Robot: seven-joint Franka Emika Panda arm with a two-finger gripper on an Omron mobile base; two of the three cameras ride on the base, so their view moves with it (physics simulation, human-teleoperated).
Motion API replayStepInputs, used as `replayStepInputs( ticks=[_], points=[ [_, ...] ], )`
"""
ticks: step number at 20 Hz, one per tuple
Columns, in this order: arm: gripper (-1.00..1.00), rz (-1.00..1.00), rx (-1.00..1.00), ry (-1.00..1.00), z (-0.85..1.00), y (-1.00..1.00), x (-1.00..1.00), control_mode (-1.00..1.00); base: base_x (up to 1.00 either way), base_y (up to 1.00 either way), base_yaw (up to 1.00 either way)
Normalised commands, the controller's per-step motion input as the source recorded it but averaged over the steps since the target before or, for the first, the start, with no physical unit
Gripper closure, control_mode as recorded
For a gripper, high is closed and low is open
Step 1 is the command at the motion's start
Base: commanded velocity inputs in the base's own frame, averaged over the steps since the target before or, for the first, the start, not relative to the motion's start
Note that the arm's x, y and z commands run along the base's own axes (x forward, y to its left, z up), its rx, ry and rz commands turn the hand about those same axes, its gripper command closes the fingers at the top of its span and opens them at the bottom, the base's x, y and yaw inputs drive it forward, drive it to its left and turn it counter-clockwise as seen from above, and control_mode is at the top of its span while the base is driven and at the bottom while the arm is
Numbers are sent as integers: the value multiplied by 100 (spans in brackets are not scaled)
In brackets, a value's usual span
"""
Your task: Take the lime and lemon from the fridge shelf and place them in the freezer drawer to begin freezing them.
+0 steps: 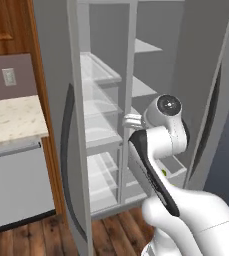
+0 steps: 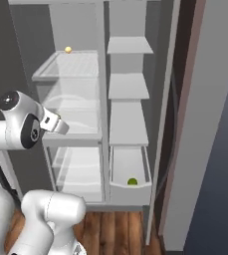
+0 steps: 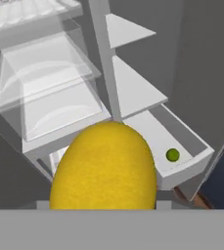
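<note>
Fruit: one lemon [image 3: 103, 168] in fingers, one lime [image 3: 172, 155] in freezer drawer [image 3: 194, 146].

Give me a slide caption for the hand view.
Lemon held in the gripper, carried toward the open freezer drawer where the lime already sits.

- Lemon [image 3: 103, 168]: yellow, matt, finely pebbled skin.
- Lime [image 3: 172, 155], in the drawer: green, smooth.
- Drawer [image 2: 129, 188]: light grey, matt, looks like plastic, plain flat front.
- Shelf [image 2: 70, 67], left of the drawer and higher: clear glass look, translucent, pale grey rim.
- Triangular shelves [image 3: 133, 88] above the drawer: opaque grey, matt.
- Floor [image 1: 41, 237] below the drawer: dark wood planks, slight sheen.
- Counter [image 1: 11, 120], far left of the drawer: pale speckled stone look.
</note>
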Motion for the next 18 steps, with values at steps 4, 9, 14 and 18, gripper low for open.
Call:
replayStepInputs(
  ticks=[4,9,14,18],
  points=[
    [100,0,0,0,0,0,0,100,-27,0,-36],
    [100,0,0,0,0,0,0,100,0,-3,-35],
    [100,0,0,0,0,0,0,100,14,0,-25],
    [100,0,0,0,0,0,0,100,24,0,-10]
  ],
)
